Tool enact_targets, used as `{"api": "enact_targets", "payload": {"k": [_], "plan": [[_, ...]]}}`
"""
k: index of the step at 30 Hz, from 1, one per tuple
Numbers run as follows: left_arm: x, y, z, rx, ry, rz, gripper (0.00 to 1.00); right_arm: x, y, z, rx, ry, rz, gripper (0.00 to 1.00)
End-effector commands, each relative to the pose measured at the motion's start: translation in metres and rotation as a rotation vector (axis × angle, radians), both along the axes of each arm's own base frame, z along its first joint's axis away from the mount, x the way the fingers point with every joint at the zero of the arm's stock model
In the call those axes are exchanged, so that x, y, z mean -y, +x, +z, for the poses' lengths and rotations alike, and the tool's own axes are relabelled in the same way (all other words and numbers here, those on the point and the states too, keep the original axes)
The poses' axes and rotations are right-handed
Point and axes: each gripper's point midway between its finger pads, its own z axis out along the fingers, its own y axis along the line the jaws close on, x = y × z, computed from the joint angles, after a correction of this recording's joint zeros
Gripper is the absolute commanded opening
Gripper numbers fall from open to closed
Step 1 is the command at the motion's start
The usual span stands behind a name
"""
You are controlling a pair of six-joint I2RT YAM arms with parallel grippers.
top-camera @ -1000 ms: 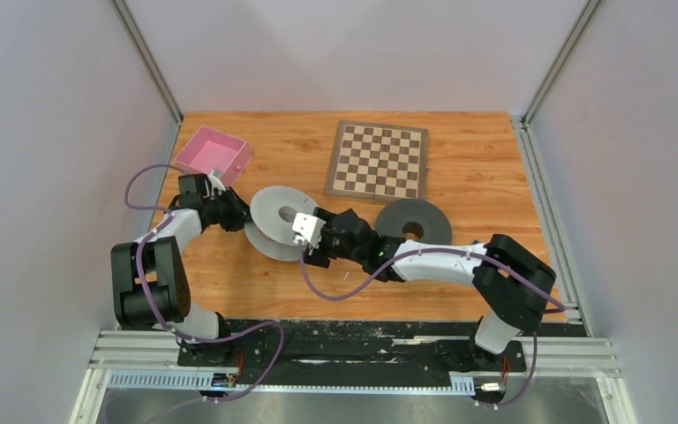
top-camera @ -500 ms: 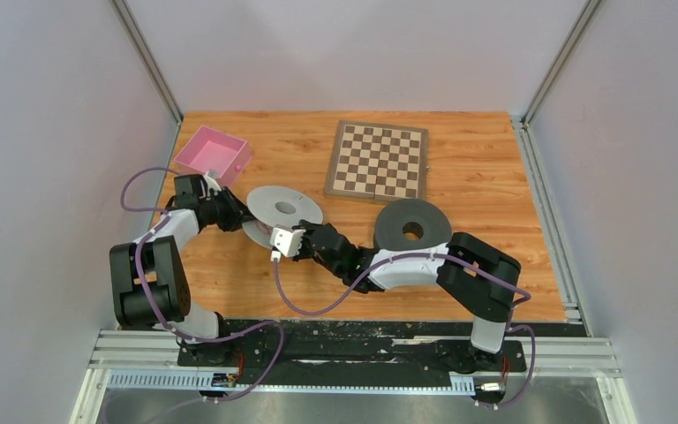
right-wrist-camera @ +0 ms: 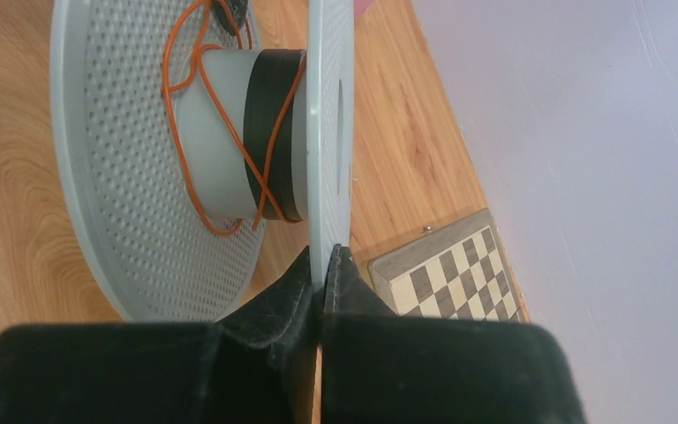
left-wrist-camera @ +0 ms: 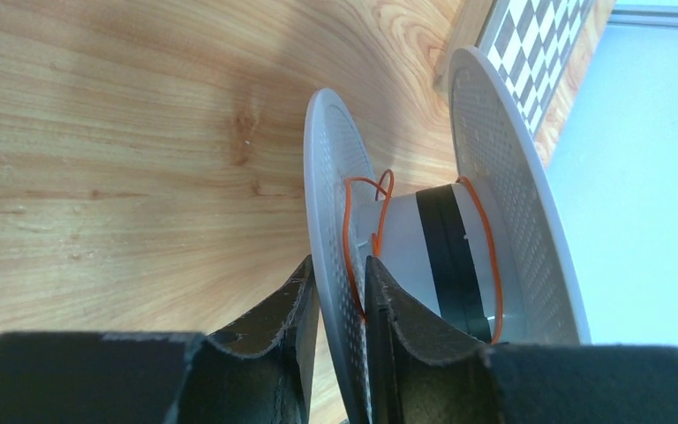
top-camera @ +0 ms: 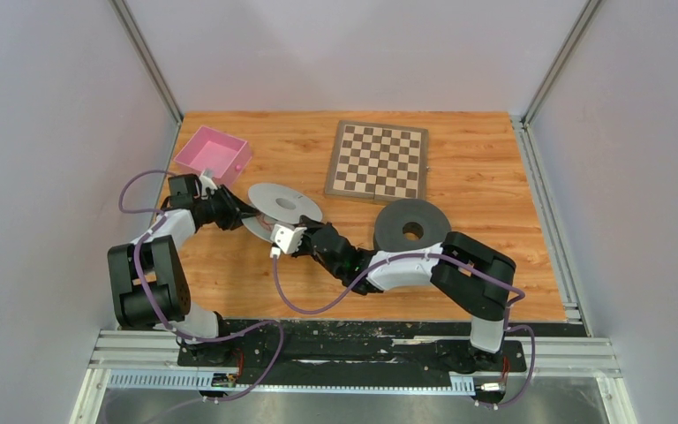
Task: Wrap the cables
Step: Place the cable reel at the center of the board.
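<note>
Orange-red cable (left-wrist-camera: 346, 238) hangs in a few slack loops round the hub of a grey spool (top-camera: 284, 205). It lies between the two round plates, beside a black band on the hub. I cannot find a pale yellow one in any view.

The trouble I'd expect is that slackness. One loop bows well off the hub and crosses itself, so a turn or jolt of the spool could shake it wider, tangle it, or let it slide off over a plate's rim. Both grips are on thin rims, too, and a twist could let a plate slip free.

The loops stand roughly parallel to the plates, their long way running across the axle and not along it. The axle leans from near left up toward far right, with the spool tipped on edge over the counter (top-camera: 459, 190).

The left gripper (left-wrist-camera: 337, 265) is nearly closed, pinching one plate's rim. The right gripper (right-wrist-camera: 322, 256) is clamped tight on the other's. Farther off sit a black spool (top-camera: 412, 225), a chessboard (top-camera: 380, 161) and a pink box (top-camera: 214, 152).
</note>
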Motion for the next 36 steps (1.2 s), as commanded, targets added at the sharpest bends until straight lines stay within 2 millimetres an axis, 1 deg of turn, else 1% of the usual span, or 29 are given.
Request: {"api": "enact_targets", "payload": {"k": [1,5,10,12,17,19,24,27,31,36], "plan": [[0.001,-0.004,0.015,0.027,-0.070,0.007,0.33,0.005,-0.010,-0.035,-0.081,-0.026,0.003,0.00],[0.003,-0.005,0.017,0.026,-0.096,0.016,0.34,0.008,-0.012,-0.039,-0.080,-0.036,0.010,0.00],[0.002,-0.007,0.014,0.011,-0.104,0.033,0.34,0.006,-0.016,-0.044,-0.075,-0.060,0.034,0.00],[0.001,-0.007,0.015,0.010,-0.104,0.041,0.38,0.005,-0.017,-0.045,-0.068,-0.069,0.039,0.00],[-0.003,-0.007,0.017,0.014,-0.076,0.052,0.39,0.007,-0.014,-0.044,-0.035,-0.062,0.023,0.00],[-0.002,-0.008,0.017,0.006,-0.090,0.057,0.39,0.008,-0.012,-0.045,-0.029,-0.065,0.011,0.00],[0.000,-0.007,0.025,0.002,-0.148,0.084,0.32,0.007,-0.012,-0.047,-0.033,-0.062,0.012,0.00],[-0.002,-0.009,0.025,-0.013,-0.127,0.093,0.32,0.006,-0.012,-0.046,-0.036,-0.054,0.011,0.00],[-0.002,-0.015,0.024,-0.031,-0.142,0.113,0.32,0.005,-0.011,-0.044,-0.029,-0.054,0.008,0.00],[-0.009,-0.018,0.023,-0.036,-0.110,0.143,0.32,0.006,-0.011,-0.045,-0.029,-0.060,0.008,0.00]]}}
